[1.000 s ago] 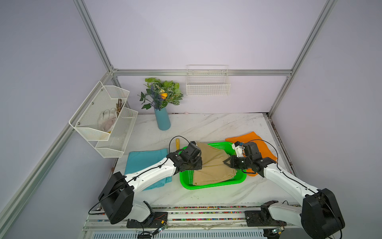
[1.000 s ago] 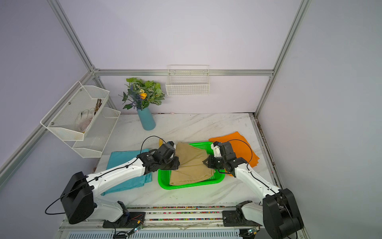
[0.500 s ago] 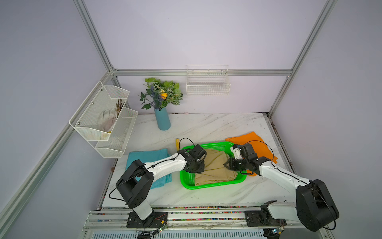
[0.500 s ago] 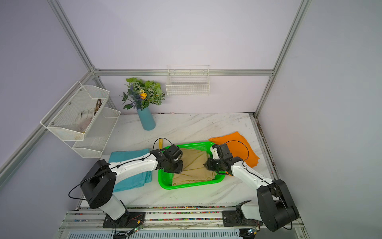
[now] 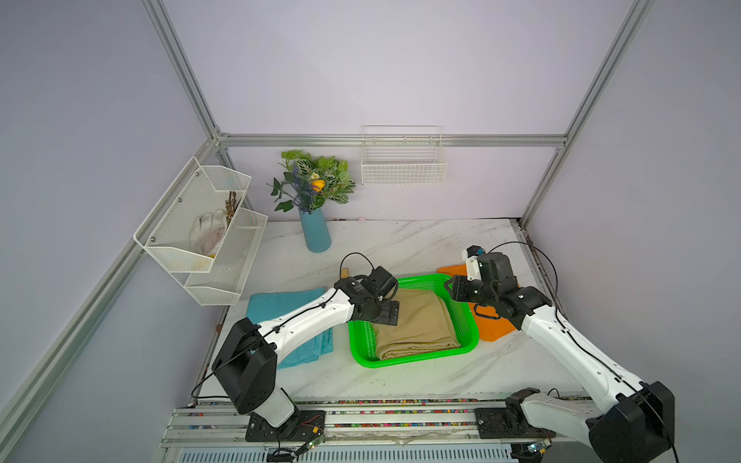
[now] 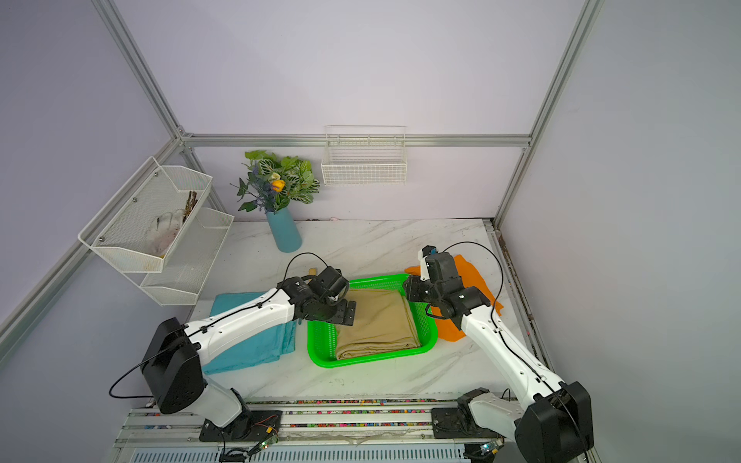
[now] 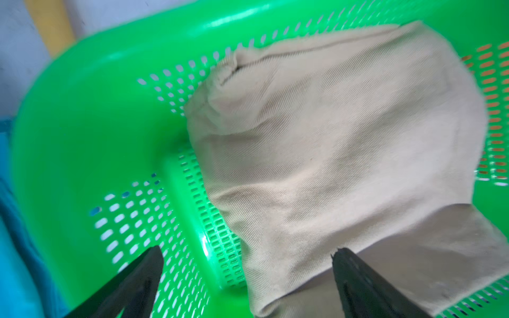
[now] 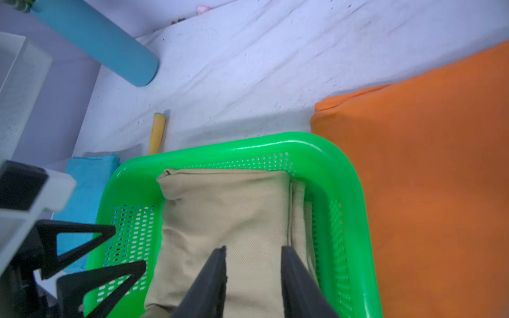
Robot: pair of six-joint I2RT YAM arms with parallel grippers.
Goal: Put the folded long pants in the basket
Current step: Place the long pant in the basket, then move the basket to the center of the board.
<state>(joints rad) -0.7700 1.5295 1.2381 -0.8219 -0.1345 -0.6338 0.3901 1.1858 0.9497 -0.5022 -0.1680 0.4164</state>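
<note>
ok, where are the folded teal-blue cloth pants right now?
In both top views the teal-blue pants lie on the marble table, beside the bright green plastic basket on the robot's left, outside it.

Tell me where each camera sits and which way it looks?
Top views: high over the front, looking down at the table; left arm and right arm show.
Left wrist: on the left arm, looking into the green basket at the tan pants; the open left pincer shows.
Right wrist: on the right arm, looking over the basket toward the blue vase; right pincer and left pincer show.
Shared: both wrist views show basket and tan pants.
</note>
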